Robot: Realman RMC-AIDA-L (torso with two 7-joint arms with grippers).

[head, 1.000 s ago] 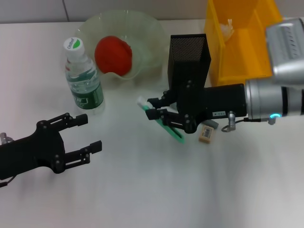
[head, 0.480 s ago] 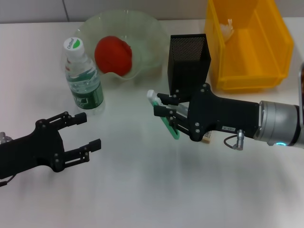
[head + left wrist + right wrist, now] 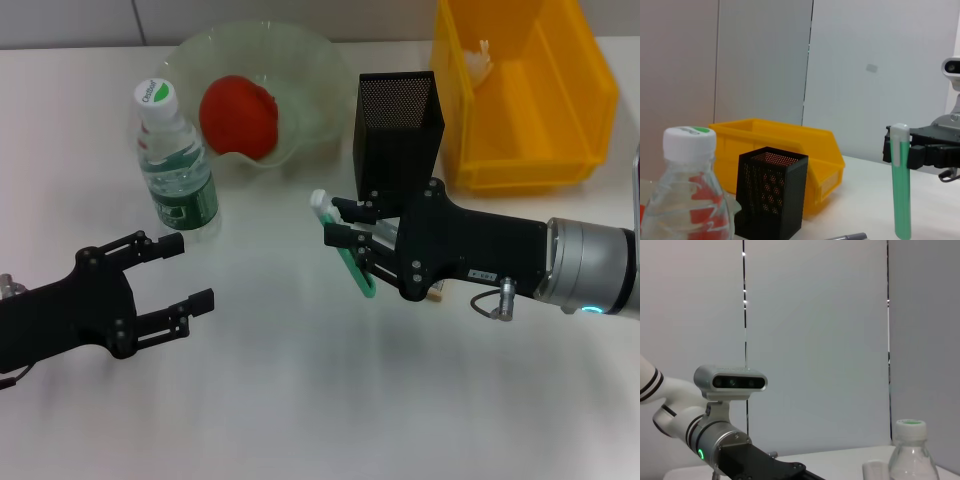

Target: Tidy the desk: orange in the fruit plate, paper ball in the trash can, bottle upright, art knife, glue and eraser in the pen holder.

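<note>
Just in front of the black mesh pen holder (image 3: 397, 130), the right gripper (image 3: 345, 222) is clamped on the green glue stick (image 3: 345, 250), white cap up, body hanging clear of the desk (image 3: 300, 400) w/ a slight tilt.

To do this step well: raise the stick till its lower end clears the holder's rim, centre it over the opening, keep it near vertical, then let go only once it's partly inside. The holder looks light, so a knock on the rim could tip it.

Left gripper (image 3: 165, 285) hovers low near the desk's front, fingers spread, holding nothing.

Around:
- Eraser (image 3: 434, 291): peeks out under the right arm, on the desk.
- Bottle (image 3: 176, 165): upright.
- Orange (image 3: 238, 116): in the fruit plate (image 3: 320, 60).
- Yellow bin (image 3: 520, 90): just beside the holder, w/ something pale inside.
- Art knife: can't be made out for sure.
</note>
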